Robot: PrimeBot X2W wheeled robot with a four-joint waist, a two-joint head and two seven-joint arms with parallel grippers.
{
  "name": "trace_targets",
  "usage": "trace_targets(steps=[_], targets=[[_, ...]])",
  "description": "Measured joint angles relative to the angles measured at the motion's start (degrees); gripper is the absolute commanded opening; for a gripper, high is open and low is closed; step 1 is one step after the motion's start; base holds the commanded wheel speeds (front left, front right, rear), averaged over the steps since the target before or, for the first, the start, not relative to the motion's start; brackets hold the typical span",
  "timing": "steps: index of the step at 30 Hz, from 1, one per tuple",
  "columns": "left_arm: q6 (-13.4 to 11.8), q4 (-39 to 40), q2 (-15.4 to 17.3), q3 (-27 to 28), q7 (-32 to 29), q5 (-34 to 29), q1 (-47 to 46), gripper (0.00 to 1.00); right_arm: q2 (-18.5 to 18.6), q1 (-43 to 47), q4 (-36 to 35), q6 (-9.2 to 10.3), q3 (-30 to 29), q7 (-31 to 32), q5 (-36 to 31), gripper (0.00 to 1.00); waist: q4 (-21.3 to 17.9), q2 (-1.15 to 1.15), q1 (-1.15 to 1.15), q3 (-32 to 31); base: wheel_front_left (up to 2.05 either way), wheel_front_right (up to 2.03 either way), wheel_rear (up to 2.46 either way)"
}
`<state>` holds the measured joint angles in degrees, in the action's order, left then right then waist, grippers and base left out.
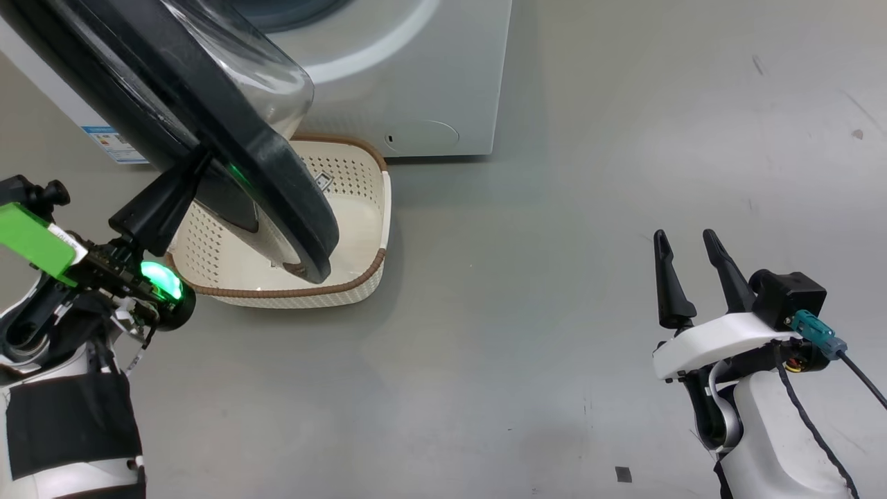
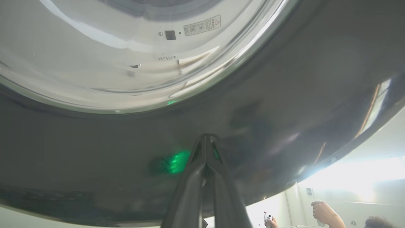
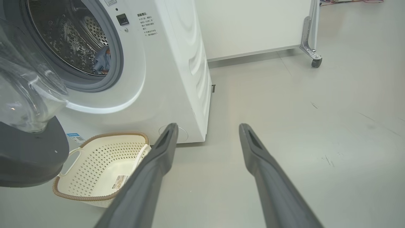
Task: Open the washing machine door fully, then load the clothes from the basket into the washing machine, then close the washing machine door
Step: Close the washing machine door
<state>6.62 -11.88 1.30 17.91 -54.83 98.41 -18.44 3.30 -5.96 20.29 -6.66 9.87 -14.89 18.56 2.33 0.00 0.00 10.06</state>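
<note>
The washing machine door [image 1: 277, 180] stands swung out over the basket [image 1: 360, 277], its glass bowl [image 1: 277, 83] turned toward the washing machine [image 1: 416, 83]. My left gripper [image 1: 202, 161] is shut, its tips pressed against the door's glossy black rim [image 2: 284, 110] at my left gripper [image 2: 206, 136], gripping nothing. The cream basket [image 3: 79, 197] lies empty on the floor in front of the washing machine [image 3: 177, 63], a label on its floor. A bit of blue clothes [image 3: 102, 61] lies inside the steel drum. My right gripper [image 1: 686, 235] hangs open over bare floor at the lower right, my right gripper [image 3: 208, 126] holding nothing.
Grey floor stretches wide to the right of the washer. A white panel on a caster [image 3: 315, 60] stands behind it. A person's hand [image 2: 322, 212] holding a controller appears past the door's edge.
</note>
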Motion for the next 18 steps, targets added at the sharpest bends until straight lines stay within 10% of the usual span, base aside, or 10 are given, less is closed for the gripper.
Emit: trace_targets(steps=[18], targets=[[0.16,-0.36,-0.01,-2.40,9.59,0.46,-6.10,0.00,-0.11,-1.69,-1.31,0.23,-0.58,0.00,0.54,1.00,-5.95,0.00,0.00,4.57,0.00,0.00,0.00]])
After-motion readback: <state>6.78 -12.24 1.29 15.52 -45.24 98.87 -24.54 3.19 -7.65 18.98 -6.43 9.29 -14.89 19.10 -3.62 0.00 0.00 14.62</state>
